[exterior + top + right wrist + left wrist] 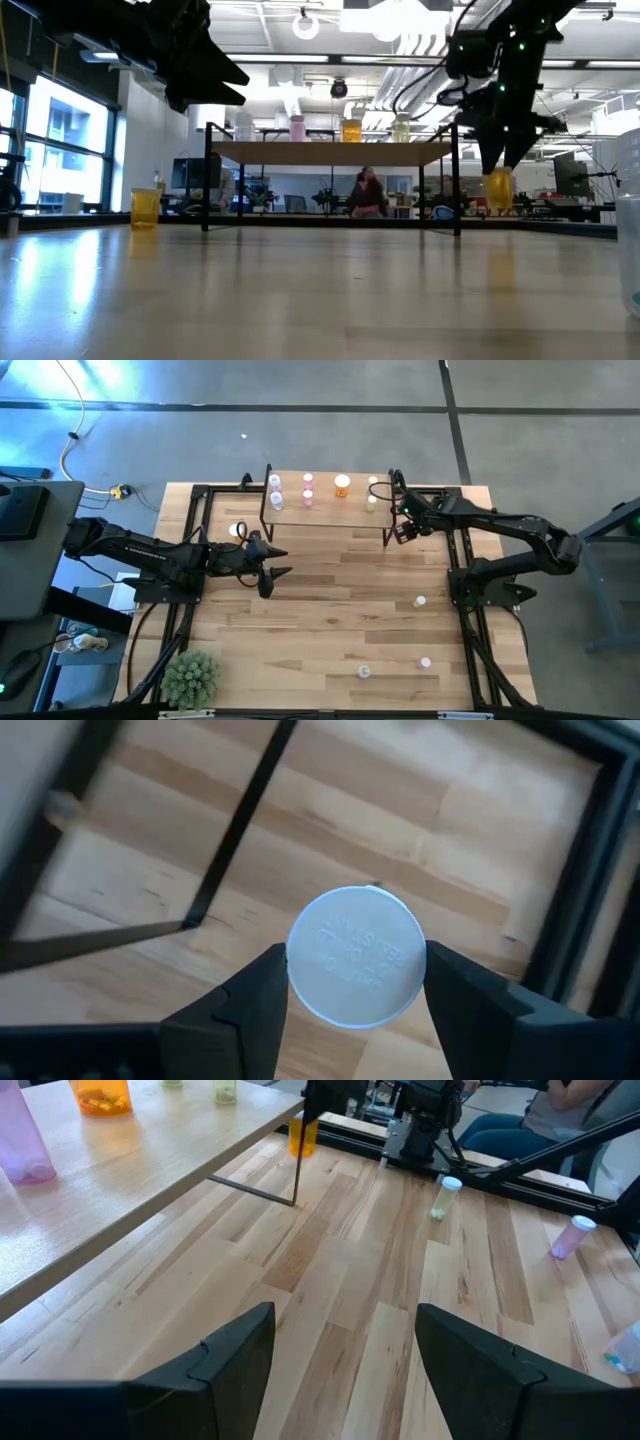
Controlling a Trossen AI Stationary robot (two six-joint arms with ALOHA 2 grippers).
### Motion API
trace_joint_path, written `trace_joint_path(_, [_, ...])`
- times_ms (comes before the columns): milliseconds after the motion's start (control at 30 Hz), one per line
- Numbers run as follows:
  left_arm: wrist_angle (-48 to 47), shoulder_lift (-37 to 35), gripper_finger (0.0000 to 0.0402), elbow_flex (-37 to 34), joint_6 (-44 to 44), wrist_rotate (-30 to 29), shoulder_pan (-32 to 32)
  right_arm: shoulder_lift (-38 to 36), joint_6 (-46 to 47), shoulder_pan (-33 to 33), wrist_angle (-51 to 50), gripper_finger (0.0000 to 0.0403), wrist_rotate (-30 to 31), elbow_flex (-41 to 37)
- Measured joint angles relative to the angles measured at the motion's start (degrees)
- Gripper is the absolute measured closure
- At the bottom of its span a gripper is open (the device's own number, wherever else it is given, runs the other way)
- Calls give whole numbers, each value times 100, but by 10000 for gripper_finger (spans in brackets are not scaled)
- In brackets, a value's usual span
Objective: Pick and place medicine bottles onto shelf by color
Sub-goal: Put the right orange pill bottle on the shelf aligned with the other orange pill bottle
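Gripping an orange bottle (pixel 498 188) by its white cap (pixel 356 956), my right gripper (pixel 356 970) has both fingers pressed against the cap's sides, just beside the right-hand leg of the shelf (pixel 325 518). Raised lettering runs across the cap, but I cannot read it. No other label or brand shows on any bottle.

My left gripper (pixel 272 573) hangs over the middle-left of the table (pixel 330 610), fingers spread with only bare wood between them.

From above, the shelf carries a row of bottles: whitish-blue ones (pixel 275 488) at its left end, pink ones (pixel 307 491) next, an orange one (pixel 342 484), then yellowish ones (pixel 372 493) on the right. That view hides what I hold; the level view shows its orange body hanging under my right gripper, close to the tabletop, though I cannot tell whether it touches.

Only my left wrist view shows the loose bottles' colours: a yellowish one (pixel 445 1196) and a pink one (pixel 571 1237) on the table's right side. The level view shows another orange bottle (pixel 145 207) standing left of the shelf, and a person (pixel 367 192) in the room beyond.
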Motion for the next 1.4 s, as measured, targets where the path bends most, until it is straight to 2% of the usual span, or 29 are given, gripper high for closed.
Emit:
trace_joint_path(267, [0,0,170,0,0,0,-1,-4,-117,0,-544,207,63,949])
trace_joint_path(500, [0,0,170,0,0,0,0,-6,-125,0,-1309,207,436,1897])
trace_joint_path(800, [0,0,170,0,0,0,0,-6,-169,0,-1724,207,438,2876])
trace_joint_path(1033, [0,0,170,0,0,0,0,-8,-300,0,-1621,207,429,3643])
trace_joint_path(1167, [0,0,170,0,-16,0,1,-8,-411,0,-1207,207,406,3945])
trace_joint_path(1400, [0,0,170,0,-146,0,-1,421,-687,58,-707,207,-75,4516])
